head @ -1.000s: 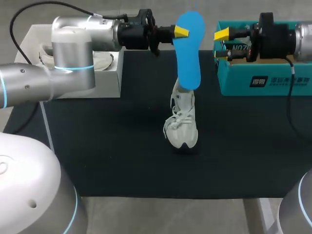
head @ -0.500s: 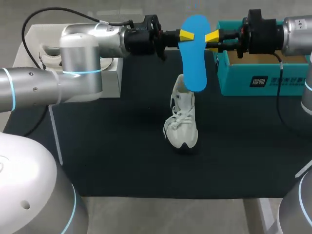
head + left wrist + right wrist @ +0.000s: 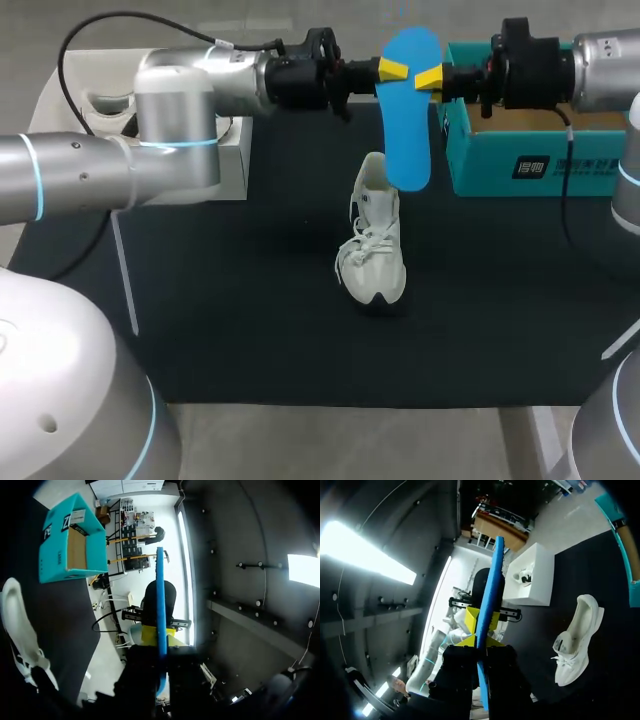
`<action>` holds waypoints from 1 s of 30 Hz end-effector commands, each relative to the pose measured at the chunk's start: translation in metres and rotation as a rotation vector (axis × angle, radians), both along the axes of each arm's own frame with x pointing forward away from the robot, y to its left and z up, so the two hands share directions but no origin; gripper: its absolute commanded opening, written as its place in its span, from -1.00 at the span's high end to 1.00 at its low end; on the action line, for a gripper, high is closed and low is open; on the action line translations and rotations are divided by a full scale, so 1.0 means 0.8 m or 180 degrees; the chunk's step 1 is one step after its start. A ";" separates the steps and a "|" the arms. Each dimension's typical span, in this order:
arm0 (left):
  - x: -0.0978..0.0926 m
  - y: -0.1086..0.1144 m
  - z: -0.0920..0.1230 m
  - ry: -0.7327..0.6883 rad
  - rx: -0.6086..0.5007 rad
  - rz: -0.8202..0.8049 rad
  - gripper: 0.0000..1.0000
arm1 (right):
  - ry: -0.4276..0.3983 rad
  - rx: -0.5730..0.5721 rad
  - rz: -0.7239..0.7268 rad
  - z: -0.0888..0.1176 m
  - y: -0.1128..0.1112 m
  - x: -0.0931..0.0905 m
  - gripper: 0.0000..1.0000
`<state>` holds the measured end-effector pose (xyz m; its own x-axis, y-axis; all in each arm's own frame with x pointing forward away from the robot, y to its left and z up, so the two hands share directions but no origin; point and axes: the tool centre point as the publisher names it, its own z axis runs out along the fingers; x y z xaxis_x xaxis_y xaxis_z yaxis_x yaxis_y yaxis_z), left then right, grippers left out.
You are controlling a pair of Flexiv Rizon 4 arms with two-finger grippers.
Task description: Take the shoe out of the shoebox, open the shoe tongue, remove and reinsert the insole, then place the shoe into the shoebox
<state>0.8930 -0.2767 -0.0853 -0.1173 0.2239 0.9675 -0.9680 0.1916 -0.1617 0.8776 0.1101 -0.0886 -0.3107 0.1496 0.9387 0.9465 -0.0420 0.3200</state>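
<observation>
A blue insole point(image 3: 408, 110) hangs upright above the table, over the heel of a white shoe point(image 3: 373, 240) that lies on the black mat. My left gripper point(image 3: 392, 70) is shut on the insole's upper part from the left. From the right, my right gripper point(image 3: 428, 78) is shut on the same part. In the left wrist view the insole point(image 3: 161, 595) runs edge-on between my fingers, with the shoe point(image 3: 20, 630) and the teal shoebox point(image 3: 70, 540) beside it. In the right wrist view the insole point(image 3: 490, 600) is also edge-on, the shoe point(image 3: 577, 640) to the right of it.
The open teal shoebox point(image 3: 540, 160) stands at the back right of the mat, under my right arm. A white box point(image 3: 215, 160) holding another white shoe sits at the back left, under my left arm. The black mat point(image 3: 250, 320) lies bare in front of the shoe.
My right gripper has moved left to the insole and closed on it. My left arm has carried the insole a little to the right, still gripping it.
</observation>
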 end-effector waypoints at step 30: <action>0.002 0.058 -0.023 0.0011 0.0648 0.0210 -1.00 | 0.0123 0.0012 -0.0019 -0.027 -0.009 -0.018 1.00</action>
<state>0.9000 -0.2366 -0.1053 -0.1236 0.0280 0.9919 -0.9784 0.1633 -0.1266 0.8634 0.1028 -0.1088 -0.2742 0.1476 0.9503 0.9578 -0.0471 0.2836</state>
